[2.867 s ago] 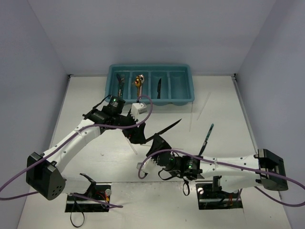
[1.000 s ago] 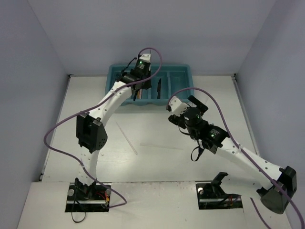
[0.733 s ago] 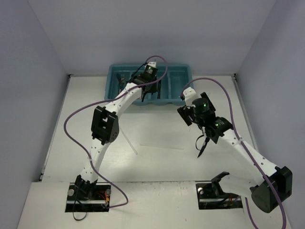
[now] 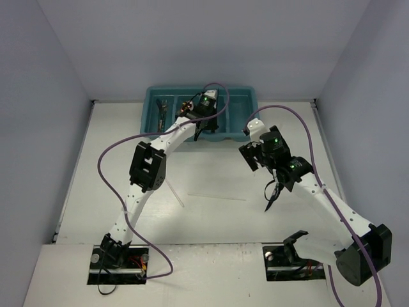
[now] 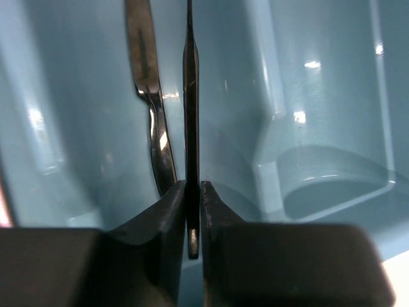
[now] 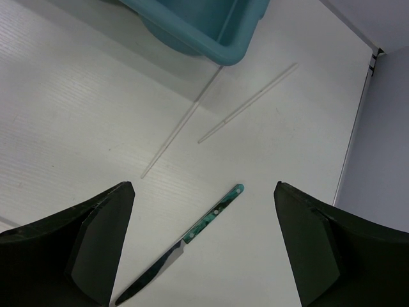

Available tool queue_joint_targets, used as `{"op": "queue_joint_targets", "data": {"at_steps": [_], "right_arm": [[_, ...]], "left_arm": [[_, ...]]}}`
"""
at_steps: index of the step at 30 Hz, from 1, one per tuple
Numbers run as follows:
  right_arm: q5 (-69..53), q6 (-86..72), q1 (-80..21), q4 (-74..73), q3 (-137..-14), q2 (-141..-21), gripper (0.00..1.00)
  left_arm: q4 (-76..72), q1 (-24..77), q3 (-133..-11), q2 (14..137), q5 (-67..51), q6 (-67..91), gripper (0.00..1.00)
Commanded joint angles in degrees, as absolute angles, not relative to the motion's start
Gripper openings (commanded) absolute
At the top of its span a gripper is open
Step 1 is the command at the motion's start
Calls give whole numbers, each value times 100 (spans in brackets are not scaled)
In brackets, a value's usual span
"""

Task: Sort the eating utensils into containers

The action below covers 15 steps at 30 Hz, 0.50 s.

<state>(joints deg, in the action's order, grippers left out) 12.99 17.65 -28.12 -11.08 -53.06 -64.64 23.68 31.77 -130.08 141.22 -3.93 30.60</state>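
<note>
Left claw (image 5: 193, 214) is clenched on a dark knife (image 5: 191, 115), seen edge-on. The handle end is pinched between the two fingers (image 5: 167, 220) and the rest sticks straight out past the tips, over one compartment of the teal tray (image 5: 275, 83). A second dark knife (image 5: 148, 89) lies on that compartment's floor just left of the held one, roughly parallel; can't tell if they touch. The divider wall is right of the claw, with the next compartment beyond it. From the top view, a fork (image 4: 161, 109) sits in a compartment well to the left of this claw. Right claw (image 6: 203, 185) is released, fingers (image 6: 96, 243) spread wide with nothing between them, hanging above the white table (image 6: 77, 115). A green-handled knife (image 6: 198, 227) lies flat on the table below the gap between the fingers, blade toward the left finger, handle pointing ahead and right. Two pale sticks (image 6: 249, 102) lie farther ahead of the tips, clear of that knife. The tray's corner is beyond them, ahead and slightly right.
</note>
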Motion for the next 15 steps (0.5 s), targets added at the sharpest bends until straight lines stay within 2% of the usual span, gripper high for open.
{"op": "queue_joint_targets", "data": {"at_steps": [1,2,6,8,11,15], "right_arm": [[1364,2162,-2746,-1014,-5527,-6479,88],[1357,2254,-2742,-1048,-5503,-6492,88],[1118,2728,-2722,-1223,-5479,-6558,85],[1087,2882,-2703,-1306,-5460,-6602,76],[1075,3059,-2689,-1496,-5365,-6711,69],[1190,3842,-2634,-1756,-4941,-6777,67]], "left_arm": [[1856,3206,-13519,13845,-455,3178,33],[1855,3202,-13563,13831,-463,3150,45],[1891,3208,-13895,13687,-479,2957,70],[1955,3202,-14157,13534,-453,2778,73],[2003,3208,-14503,13191,-355,2461,74],[1994,3189,-14526,12426,-131,1953,74]]}}
